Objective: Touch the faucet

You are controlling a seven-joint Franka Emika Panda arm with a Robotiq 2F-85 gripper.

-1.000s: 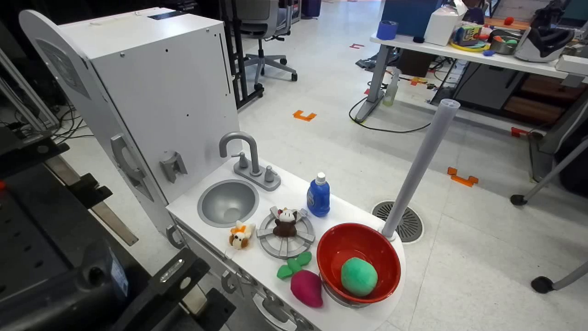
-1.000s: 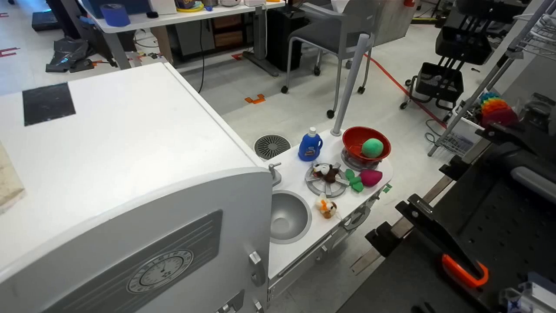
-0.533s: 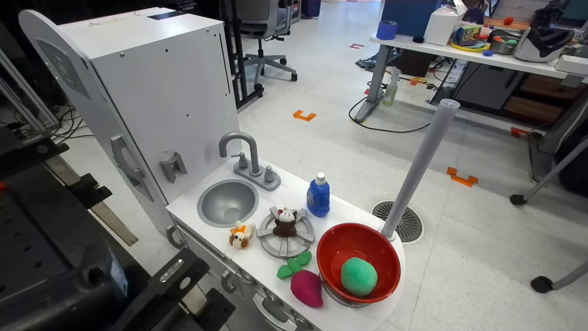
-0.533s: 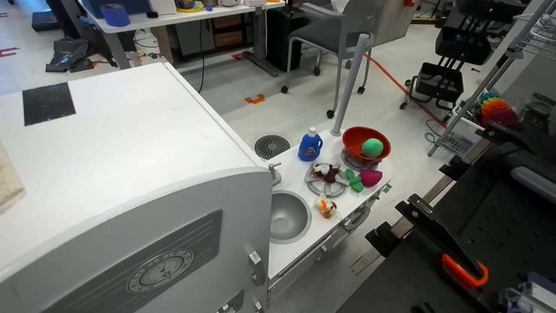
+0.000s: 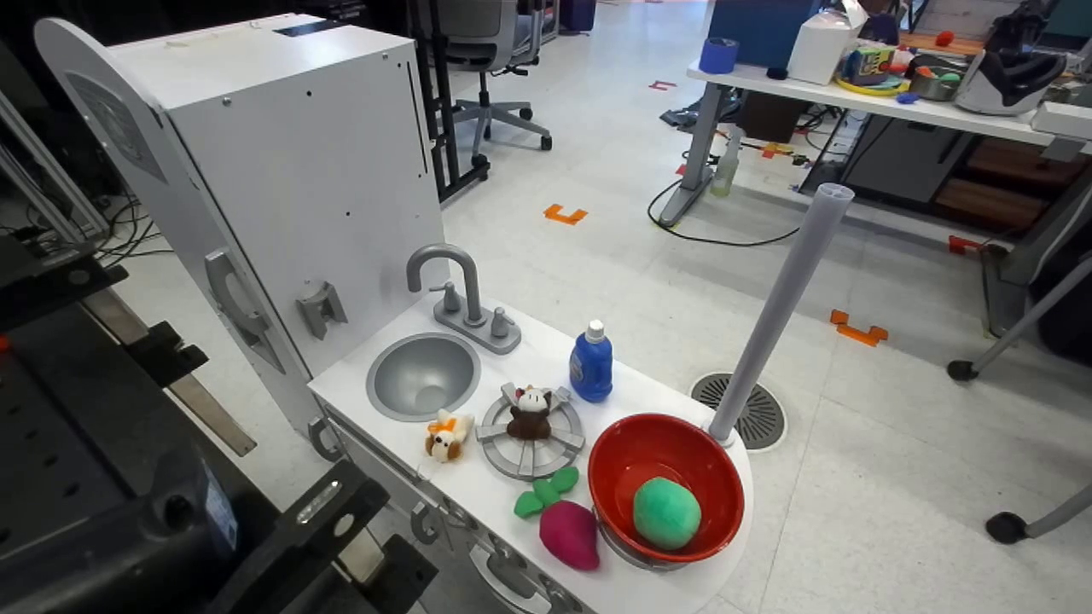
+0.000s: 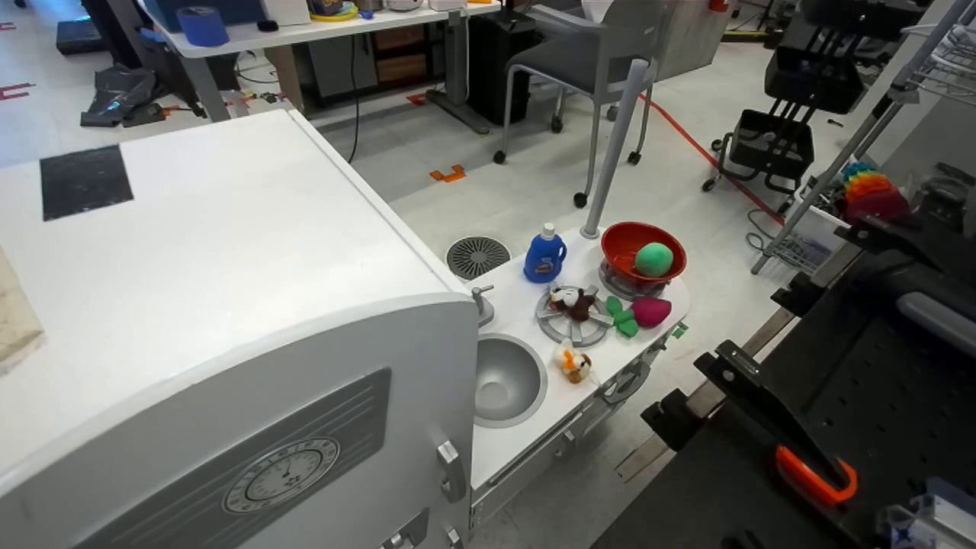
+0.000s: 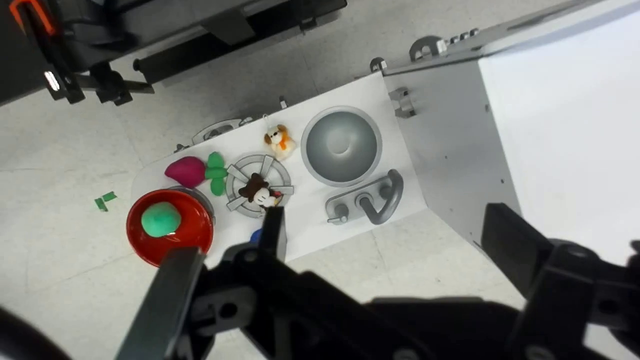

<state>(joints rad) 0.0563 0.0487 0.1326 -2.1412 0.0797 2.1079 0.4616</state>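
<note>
1. Approach stage, I'd guess: tool [image 7: 387, 230] is spread wide, gripping nothing.
2. The faucet [image 5: 473, 294] stands on the white table [image 5: 537, 362], just beside the sink [image 5: 401, 375].
3. Next, probably lower and gently nudge it.

All three views look down on the counter [image 7: 306, 206], the wrist's seemingly steepest.

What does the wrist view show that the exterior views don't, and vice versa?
Only the wrist view shows the gripper, fingers spread apart. The floor grate and the white cap of the blue bottle show in both exterior views only. All share the sink basin, red bowl, green ball and faucet, though a cabinet mostly hides it in an exterior view.
</note>
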